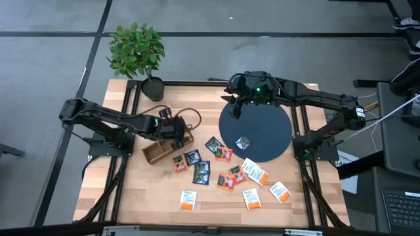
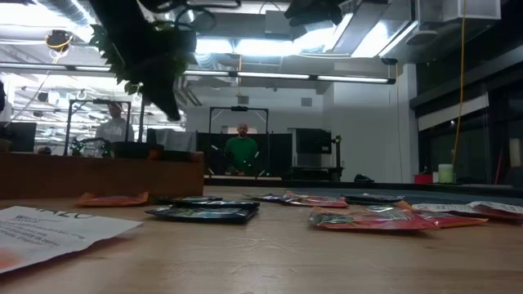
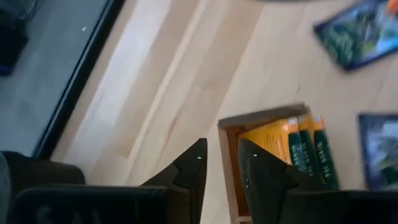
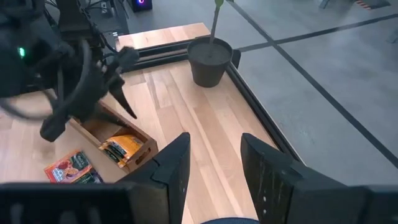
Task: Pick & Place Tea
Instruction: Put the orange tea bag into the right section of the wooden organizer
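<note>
Several tea sachets (image 1: 226,174), dark, red-orange and white with an orange band, lie flat on the wooden table. One dark sachet (image 1: 243,142) rests on the dark round disc (image 1: 262,124). The brown wooden box (image 1: 156,152) holds orange sachets (image 3: 283,140) standing on edge in one compartment. My left gripper (image 1: 178,134) hovers above the box's right end, fingers (image 3: 193,165) open, nothing between them. My right gripper (image 1: 234,107) hangs high over the disc's far left rim, open and empty (image 4: 214,155).
A potted plant (image 1: 138,56) stands at the table's far left corner. The left arm (image 4: 68,68) shows in the right wrist view above the box (image 4: 118,146). Bare wood lies left of the box and along the near edge. People (image 2: 242,151) stand in the room behind.
</note>
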Motion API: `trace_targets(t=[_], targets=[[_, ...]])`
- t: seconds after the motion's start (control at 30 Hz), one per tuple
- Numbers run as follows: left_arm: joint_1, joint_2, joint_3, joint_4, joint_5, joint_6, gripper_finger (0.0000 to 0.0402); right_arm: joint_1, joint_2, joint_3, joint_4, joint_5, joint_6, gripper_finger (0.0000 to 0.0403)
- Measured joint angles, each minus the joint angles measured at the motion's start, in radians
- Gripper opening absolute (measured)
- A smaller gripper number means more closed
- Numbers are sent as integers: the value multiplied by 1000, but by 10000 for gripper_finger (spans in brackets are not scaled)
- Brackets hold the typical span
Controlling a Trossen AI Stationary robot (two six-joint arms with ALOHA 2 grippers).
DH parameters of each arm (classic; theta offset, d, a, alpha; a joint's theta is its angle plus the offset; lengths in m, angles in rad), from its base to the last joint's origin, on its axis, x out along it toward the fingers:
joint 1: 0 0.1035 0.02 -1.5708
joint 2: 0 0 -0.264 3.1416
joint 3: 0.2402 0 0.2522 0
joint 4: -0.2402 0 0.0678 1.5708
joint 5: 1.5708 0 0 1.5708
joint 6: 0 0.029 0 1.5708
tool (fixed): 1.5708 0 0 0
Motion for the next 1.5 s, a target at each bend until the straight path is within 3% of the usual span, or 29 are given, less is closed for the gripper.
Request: trace_targets(t=[0.17, 0.4, 0.5, 0.7, 0.83, 1.07, 1.5], targets=[[37, -96, 0, 19, 144, -81, 88, 0, 0, 0, -1, 0, 0, 145], [98, -189, 0, 67, 620, -160, 88, 0, 0, 0, -20, -34, 0, 145], [86, -195, 0, 85, 718, -181, 88, 7, 0, -1, -26, -70, 2, 145], [14, -136, -37, 83, 711, -151, 88, 65, 0, -1, -55, -74, 34, 145], [-25, -76, -89, 86, 716, -178, 88, 119, 0, -1, -78, -4, 86, 145], [-117, -10, -152, 227, 698, -231, 88, 216, 6, -1, -127, 28, 298, 145], [-335, 154, -152, 233, 374, -255, 88, 448, 122, -1, -133, 130, 514, 99]])
